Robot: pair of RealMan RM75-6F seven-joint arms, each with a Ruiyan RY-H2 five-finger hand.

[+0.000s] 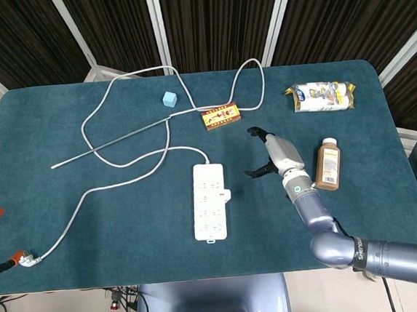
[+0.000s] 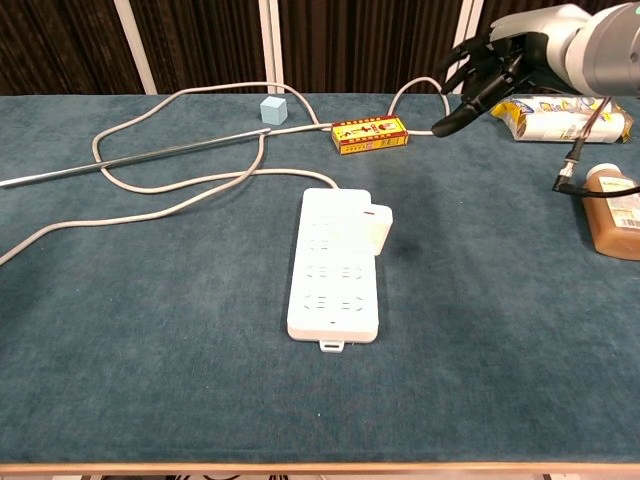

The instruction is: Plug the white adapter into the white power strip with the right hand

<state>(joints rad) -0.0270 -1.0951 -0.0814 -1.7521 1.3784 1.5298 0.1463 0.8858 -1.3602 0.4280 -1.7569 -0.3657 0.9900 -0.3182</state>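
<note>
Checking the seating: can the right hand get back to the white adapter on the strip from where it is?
Probably yes. The right hand is open, holds nothing and hangs above the cloth to the right of the white adapter, which sits on the white power strip at its right edge. Nothing lies between them; the brown bottle stands on the far side.

The right hand [image 1: 273,155] is up in the air over the table, and its dark fingers [image 2: 452,119] are spread apart with nothing in them. Its grey arm reaches in from the lower right. The left hand cannot be seen.
</note>
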